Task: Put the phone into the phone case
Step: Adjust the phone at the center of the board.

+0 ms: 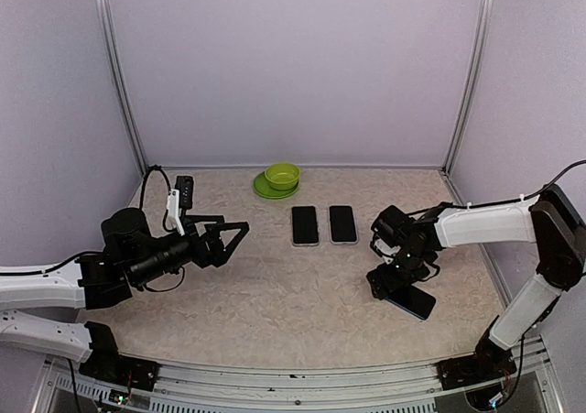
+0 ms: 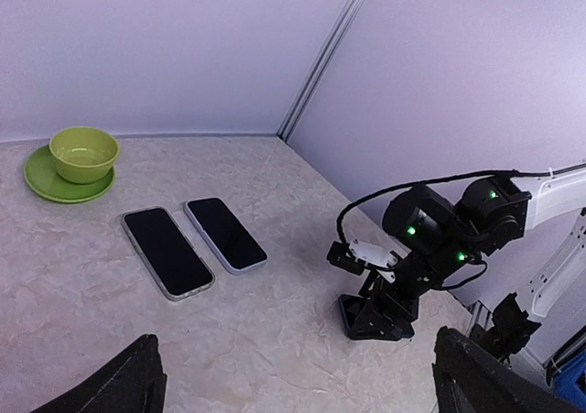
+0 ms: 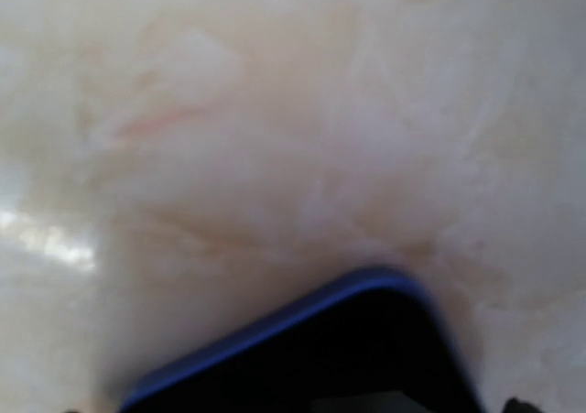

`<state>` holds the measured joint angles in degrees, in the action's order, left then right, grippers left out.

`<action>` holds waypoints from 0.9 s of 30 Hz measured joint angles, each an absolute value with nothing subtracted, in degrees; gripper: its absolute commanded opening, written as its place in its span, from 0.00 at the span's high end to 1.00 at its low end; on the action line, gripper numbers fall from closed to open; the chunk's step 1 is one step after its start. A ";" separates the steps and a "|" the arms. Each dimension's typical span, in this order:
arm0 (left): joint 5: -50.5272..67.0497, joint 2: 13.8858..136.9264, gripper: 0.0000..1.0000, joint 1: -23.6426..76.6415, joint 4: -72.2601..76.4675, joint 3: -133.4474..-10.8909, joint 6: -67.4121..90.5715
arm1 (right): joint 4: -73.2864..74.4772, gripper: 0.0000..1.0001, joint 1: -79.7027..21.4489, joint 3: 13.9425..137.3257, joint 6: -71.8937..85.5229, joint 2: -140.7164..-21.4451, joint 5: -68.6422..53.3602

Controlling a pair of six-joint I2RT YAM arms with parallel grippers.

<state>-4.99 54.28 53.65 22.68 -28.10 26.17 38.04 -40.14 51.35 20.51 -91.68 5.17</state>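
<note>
phone, r hand down over it

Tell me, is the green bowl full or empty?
Empty: the green bowl shows only its bare inside in the left wrist view.

A small round lime-green bowl stands on a flat round green plate, toward the plate's 1 o'clock edge. Both sit at 12 o'clock on the beige marble-patterned tabletop, near its far edge. Plain lilac walls enclose it on 3 sides, with a slim silver metal post at 11 o'clock and a second post at 1 o'clock.
</note>
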 measured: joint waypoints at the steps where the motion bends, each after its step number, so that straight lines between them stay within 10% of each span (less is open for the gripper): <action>1: -5.06 54.28 0.01 53.63 22.61 -28.10 26.41 | 37.95 0.03 -40.12 51.37 20.56 -92.09 5.48; 27: -13.93 64.77 0.01 35.33 15.33 -28.16 39.75 | 36.80 0.37 -42.06 52.60 20.43 -93.73 10.61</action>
